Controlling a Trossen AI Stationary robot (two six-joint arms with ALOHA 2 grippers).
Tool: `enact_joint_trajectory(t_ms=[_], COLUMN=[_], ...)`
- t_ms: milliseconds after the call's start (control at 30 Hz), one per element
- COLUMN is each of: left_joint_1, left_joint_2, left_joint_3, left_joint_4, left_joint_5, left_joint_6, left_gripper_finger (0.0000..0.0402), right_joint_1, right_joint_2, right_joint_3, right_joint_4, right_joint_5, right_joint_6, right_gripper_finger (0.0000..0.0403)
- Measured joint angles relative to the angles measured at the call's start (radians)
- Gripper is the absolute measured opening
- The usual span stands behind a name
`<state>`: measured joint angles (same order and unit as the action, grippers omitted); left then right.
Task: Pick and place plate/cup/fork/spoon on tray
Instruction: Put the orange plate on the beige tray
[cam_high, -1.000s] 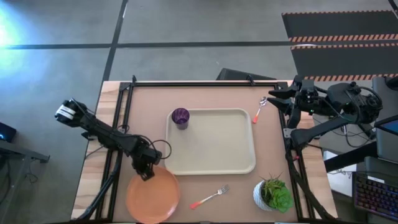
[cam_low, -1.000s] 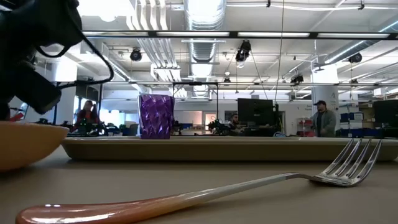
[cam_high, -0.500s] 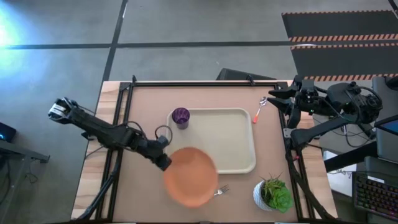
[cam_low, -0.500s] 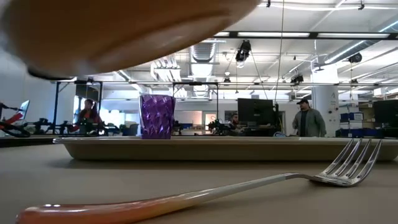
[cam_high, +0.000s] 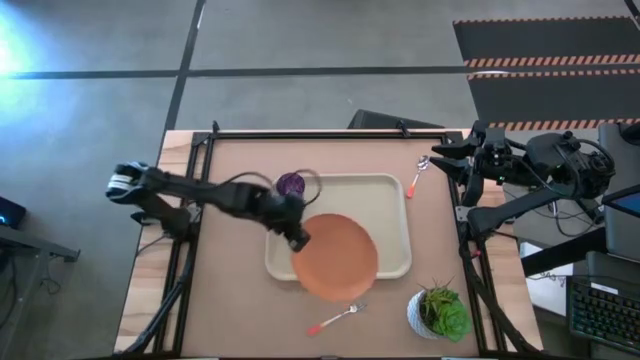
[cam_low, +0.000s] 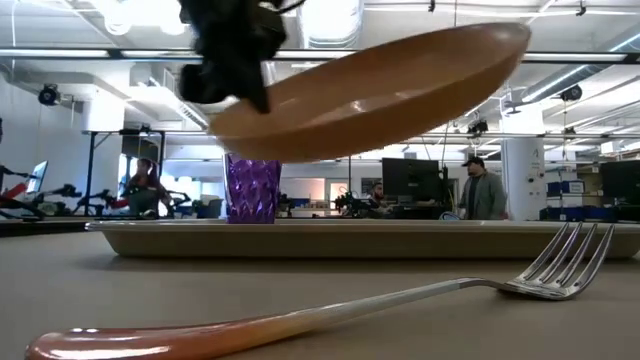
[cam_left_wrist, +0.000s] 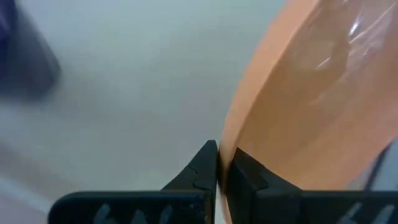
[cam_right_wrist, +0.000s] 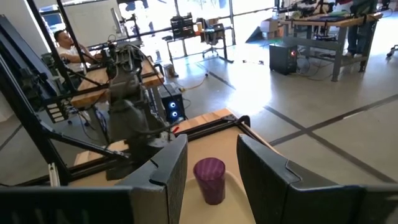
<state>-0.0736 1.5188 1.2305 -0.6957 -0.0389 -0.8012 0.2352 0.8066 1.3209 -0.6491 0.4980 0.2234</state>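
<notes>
My left gripper (cam_high: 297, 238) is shut on the round orange plate (cam_high: 336, 256), carried in the air over the near part of the cream tray (cam_high: 385, 200); the plate also shows in the low view (cam_low: 380, 90) and the left wrist view (cam_left_wrist: 305, 106). The purple cup (cam_high: 290, 186) stands on the tray's far left corner. The fork (cam_high: 337, 318) lies on the table near the tray's near edge. The spoon (cam_high: 417, 176) lies on the table by the tray's far right corner. My right gripper (cam_right_wrist: 211, 162) is open, waiting at the table's far right edge. My left gripper pinches the plate's rim (cam_left_wrist: 225, 155) on its left side between the two fingers, one above and one below the rim. The fingers come from the table's left, slanting down. The plate is lifted clear and tilted, its right side higher than the held side.
A white pot with a green plant (cam_high: 438, 312) stands at the table's near right. A black frame rail (cam_high: 330, 133) runs along the table's far edge. People and desks show in the room beyond the table.
My left gripper has lifted the plate off the table's near left part and carried it to the right and toward the far edge, up over the tray's near part. The plate is now clear of the table and tilted.
</notes>
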Motion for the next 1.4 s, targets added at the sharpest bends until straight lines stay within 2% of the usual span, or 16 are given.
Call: enact_joint_trajectory(t_ms=[233,433,600,800,1400], left_joint_1=[0.126,0.197,0.224,0.242,0.282], left_joint_2=[0.146,0.241,0.317,0.372,0.362], left_joint_3=[0.246,0.339,0.336,0.34,0.34], left_joint_4=[-0.002,-0.077,-0.113,-0.101,-0.119], left_joint_5=[0.061,0.084,0.144,0.151,0.154], left_joint_6=[0.207,0.254,0.292,0.334,0.397], left_gripper_finger=[0.0,0.0,0.0,0.0,0.0], right_joint_1=[0.0,0.0,0.0,0.0,0.0], right_joint_2=[0.0,-0.001,-0.001,-0.001,-0.001], right_joint_3=[0.0,0.0,0.0,0.0,0.0], right_joint_4=[-0.001,-0.008,-0.009,-0.027,-0.027], right_joint_5=[-0.002,-0.008,-0.008,-0.008,-0.008], right_joint_6=[-0.013,-0.017,-0.027,-0.026,-0.023], right_gripper_finger=[0.013,0.013,0.013,0.013,0.013])
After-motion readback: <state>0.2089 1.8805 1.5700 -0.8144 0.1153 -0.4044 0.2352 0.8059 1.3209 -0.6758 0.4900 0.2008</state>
